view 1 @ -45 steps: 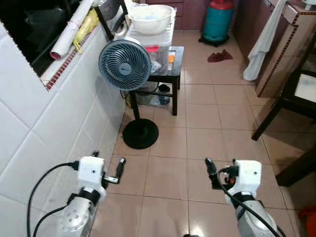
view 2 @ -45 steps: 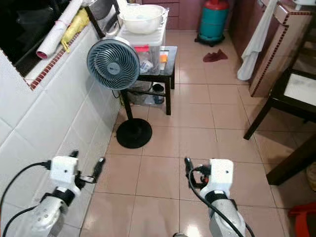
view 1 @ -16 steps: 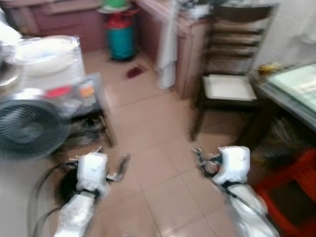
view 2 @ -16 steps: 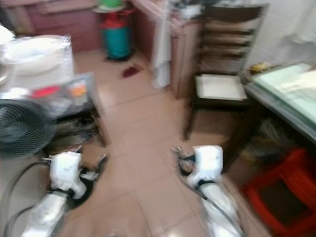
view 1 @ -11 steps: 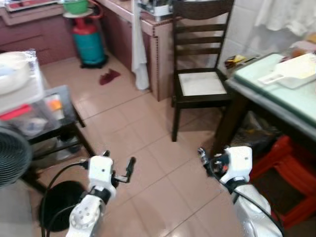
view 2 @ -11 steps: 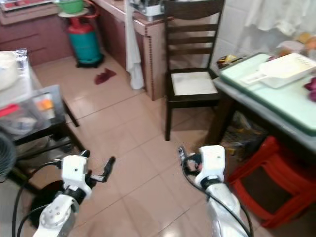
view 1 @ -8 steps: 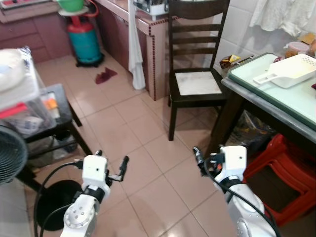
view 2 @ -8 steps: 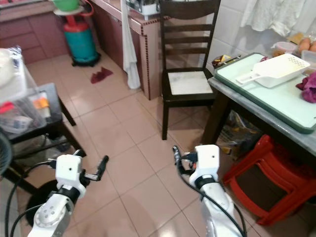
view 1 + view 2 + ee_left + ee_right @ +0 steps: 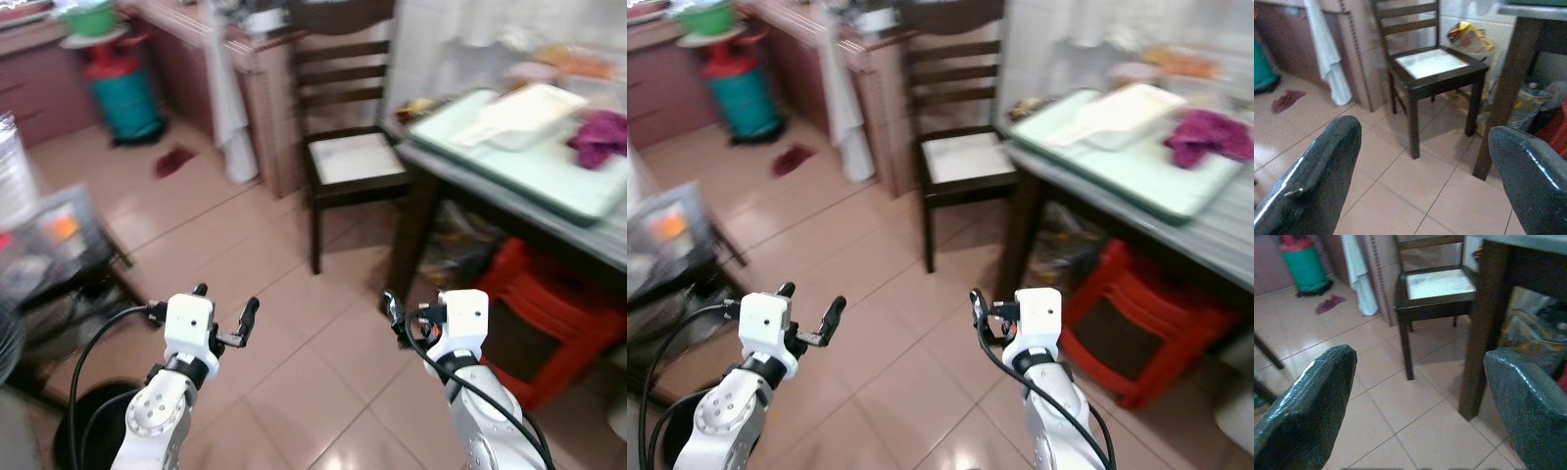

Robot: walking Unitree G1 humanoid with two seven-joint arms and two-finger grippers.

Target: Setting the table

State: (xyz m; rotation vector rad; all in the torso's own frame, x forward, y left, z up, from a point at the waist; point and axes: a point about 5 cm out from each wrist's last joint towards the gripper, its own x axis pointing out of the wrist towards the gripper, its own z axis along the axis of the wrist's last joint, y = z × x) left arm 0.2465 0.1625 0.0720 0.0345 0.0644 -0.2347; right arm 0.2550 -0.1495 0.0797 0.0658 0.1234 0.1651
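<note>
- Ahead of me, a dark wooden slat-back chair (image 9: 345, 147) stands just left of the grey-topped dark-legged table (image 9: 549, 181).
- A red plastic stool (image 9: 534, 313) sits under that table's near edge.
- A crumpled purple cloth (image 9: 1207, 134) lies on the tabletop, right of a white plastic scoop (image 9: 1122, 113).

Glossy tiled floor (image 9: 294, 333), dark wooden chair (image 9: 343, 147), red plastic stool (image 9: 1136, 323)

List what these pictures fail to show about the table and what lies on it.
- Table: its far right side is cut off by the edge of both eye views.
- White tray and purple cloth: blurred, details unreadable.
- Items behind the tray by the wall: too blurred to identify.
- Tabletop: the wrist views sit below it, seeing its leg.
</note>
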